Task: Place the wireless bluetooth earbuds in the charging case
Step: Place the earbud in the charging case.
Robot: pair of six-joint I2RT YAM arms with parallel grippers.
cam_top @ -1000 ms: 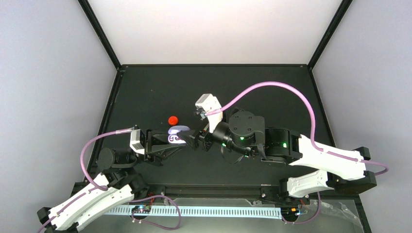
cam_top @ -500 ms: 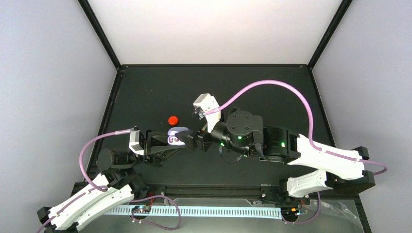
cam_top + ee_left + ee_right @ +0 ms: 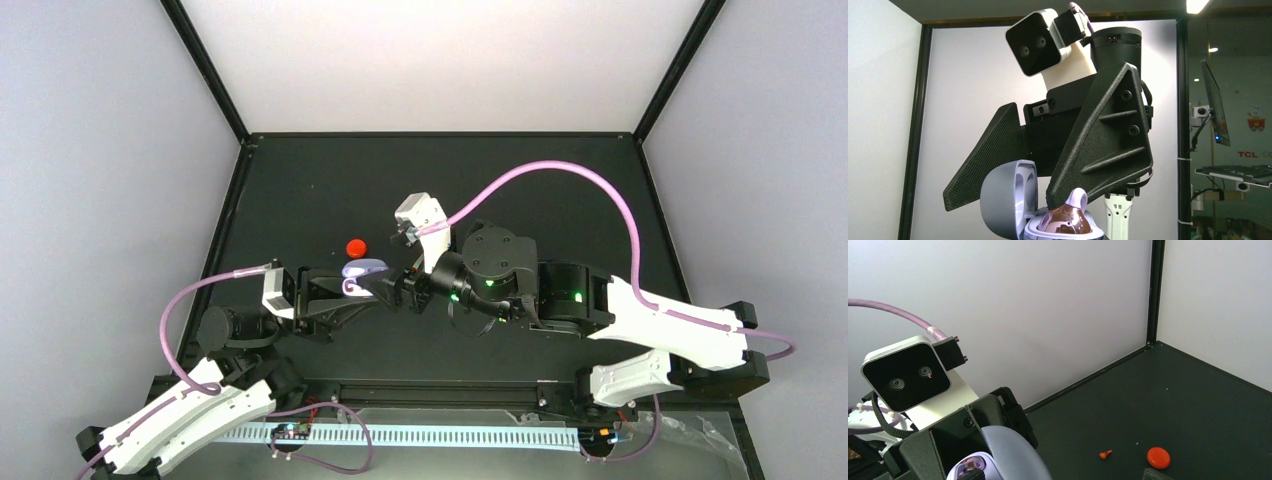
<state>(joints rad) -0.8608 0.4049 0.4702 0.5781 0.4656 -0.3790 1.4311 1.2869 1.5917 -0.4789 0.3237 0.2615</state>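
Note:
The pale lavender charging case (image 3: 362, 272) is held above the table in my left gripper (image 3: 355, 290), its lid open and upright. In the left wrist view the case (image 3: 1007, 200) fills the bottom edge, with a purple earbud (image 3: 1070, 220) lying in its well. My right gripper (image 3: 388, 290) is open, its fingers spread either side of the lid, and one fingertip (image 3: 1055, 197) rests against the earbud's whitish tip. In the right wrist view the lid (image 3: 1010, 455) hides most of the case and an earbud (image 3: 968, 467) shows in a well. I cannot make out the second earbud.
A round red cap (image 3: 355, 247) lies on the black table just behind the case, and also shows in the right wrist view (image 3: 1158, 457). A small red bit (image 3: 1105, 454) lies beside it. Black-framed white walls enclose the table.
My right gripper has moved a little left, closer over the case. The left gripper and the case have shifted slightly left too.

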